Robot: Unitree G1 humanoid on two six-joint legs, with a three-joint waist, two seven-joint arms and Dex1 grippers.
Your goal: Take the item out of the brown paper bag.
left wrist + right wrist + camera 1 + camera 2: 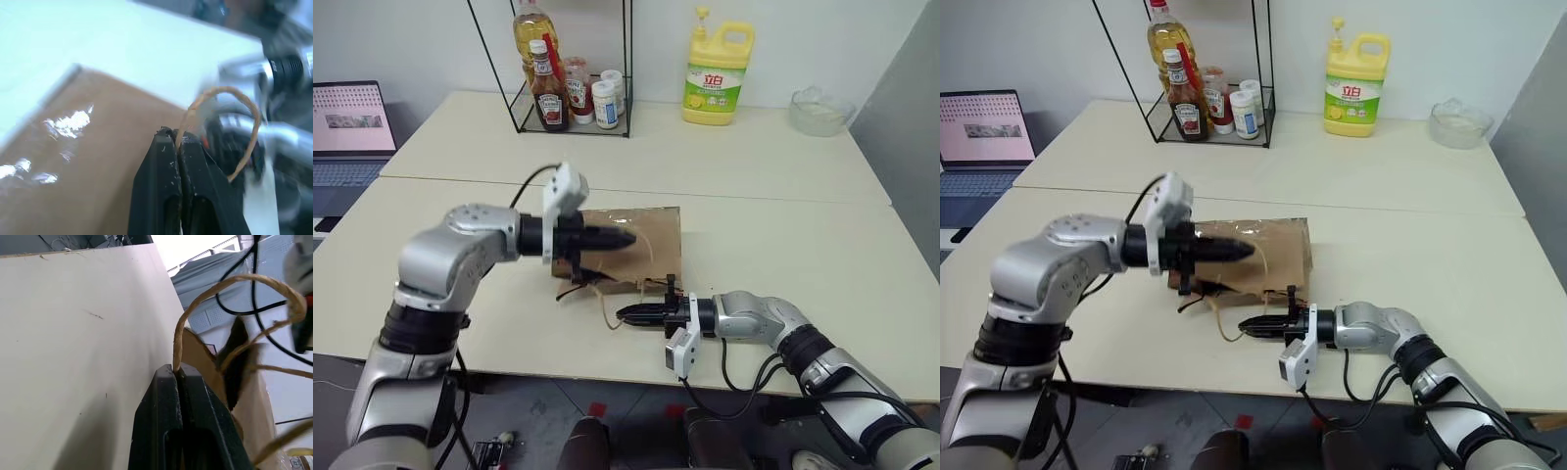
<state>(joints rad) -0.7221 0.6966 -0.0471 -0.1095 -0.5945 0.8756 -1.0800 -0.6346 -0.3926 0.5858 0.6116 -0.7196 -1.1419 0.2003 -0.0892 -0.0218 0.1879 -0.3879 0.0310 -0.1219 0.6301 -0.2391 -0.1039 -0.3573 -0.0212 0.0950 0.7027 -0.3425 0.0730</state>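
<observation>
From the head camera, you are pinching one handle in the left gripper [625, 238] above the brown paper bag [651, 235], presumably to open its mouth. In the right wrist view, the right gripper [177, 372] is clamping the other handle [230, 284]. The item is hidden, presumably inside.

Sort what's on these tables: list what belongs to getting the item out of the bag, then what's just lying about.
In the job:
- brown paper bag, flat on the table
- left gripper, shut on a bag handle
- right gripper, shut on the other handle

Lying about:
- yellow detergent jug
- wire rack with ketchup bottle
- glass bowl
- laptop
</observation>
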